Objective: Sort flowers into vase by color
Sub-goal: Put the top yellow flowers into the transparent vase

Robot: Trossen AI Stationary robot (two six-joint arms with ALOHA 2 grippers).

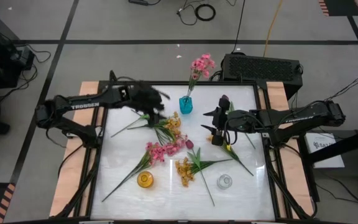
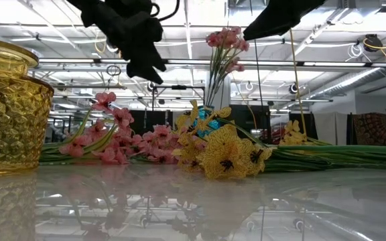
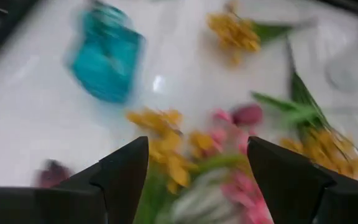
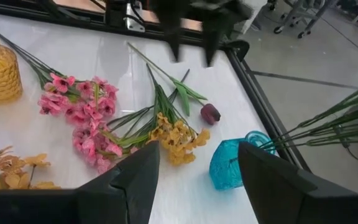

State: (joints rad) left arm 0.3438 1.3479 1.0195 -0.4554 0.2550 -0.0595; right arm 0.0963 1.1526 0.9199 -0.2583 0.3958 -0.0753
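Pink sprays on the table: artificial pink blossom sprays with green stems (image 1: 157,151) lying flat mid-table, long axis diagonal, blossoms toward the table's middle, stems trailing toward the near-left corner past the amber ribbed glass vase (image 1: 145,180).
Yellow sprays: one yellow blossom spray (image 1: 171,123) lying by the pink ones, stem running off toward the left arm; another yellow blossom spray (image 1: 184,171) between the amber vase and the clear glass vase (image 1: 224,182).
Tulip bud: dark maroon tulip bud (image 4: 210,113) lying on the white tabletop (image 1: 241,186) beside the first yellow spray.
Teal glass vase (image 1: 186,104): at the far edge, holding a pink spray (image 1: 201,66) upright, blossoms up.
Left gripper (image 3: 196,163): raised over the flower pile, fingers spread, nothing between them.
Right gripper (image 4: 197,168): poised right of the pile; green stems (image 4: 328,124) pass close by, nothing between the fingers.
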